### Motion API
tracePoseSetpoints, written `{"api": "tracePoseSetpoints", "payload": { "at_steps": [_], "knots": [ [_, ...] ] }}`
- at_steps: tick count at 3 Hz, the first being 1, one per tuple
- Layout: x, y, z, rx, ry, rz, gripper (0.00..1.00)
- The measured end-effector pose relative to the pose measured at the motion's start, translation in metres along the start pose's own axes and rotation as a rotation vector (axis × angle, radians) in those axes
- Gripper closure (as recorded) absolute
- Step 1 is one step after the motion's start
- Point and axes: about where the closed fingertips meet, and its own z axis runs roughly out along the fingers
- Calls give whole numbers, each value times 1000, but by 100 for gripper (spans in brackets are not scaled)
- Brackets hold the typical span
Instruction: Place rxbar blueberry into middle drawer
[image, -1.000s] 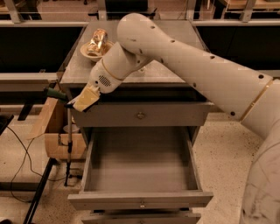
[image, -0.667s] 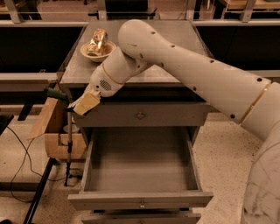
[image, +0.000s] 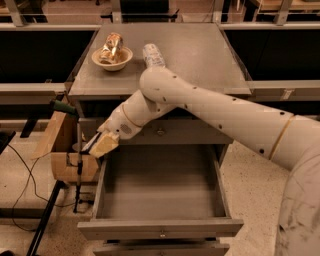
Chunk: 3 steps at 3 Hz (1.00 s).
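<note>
Since a second ago the gripper (image: 100, 146) has come down and a little toward the cabinet, from beside the edge of the table top (image: 200, 55) to the level of the closed upper drawer front (image: 160, 132), and the elbow has dropped enough to uncover a clear bottle (image: 152, 54) lying on the top. Now the gripper hangs at the back left corner of the middle drawer (image: 160, 227), over its left side wall and just in front of the left end of the upper drawer front. Its pale fingers (image: 107, 145) are clamped on the rxbar blueberry (image: 93, 144), of which only a dark sliver with a light edge shows between them, tilted down toward the left. The bar is in the air at the drawer's left rim, not inside it. The middle drawer stands pulled fully out, its grey floor bare and its narrow front panel nearest the camera. The white arm (image: 210, 107) reaches in from the right, crossing the front of the cabinet. On the table top a bowl (image: 112, 59) sits at the left rear with a shiny gold packet (image: 111, 46) in it; the bottle lies just to its right, apart from it. A cardboard box (image: 62, 160) stands on the floor left of the cabinet, near the gripper.
</note>
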Motion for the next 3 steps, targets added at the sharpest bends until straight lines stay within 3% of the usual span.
{"api": "tracePoseSetpoints", "payload": {
  "at_steps": [1,2,3],
  "knots": [
    [32,-9,45,-34,-23,-11,100],
    [58,-27,88,-38,-44,16,100],
    [106,-45,128,-63,-30,58,100]
  ]
}}
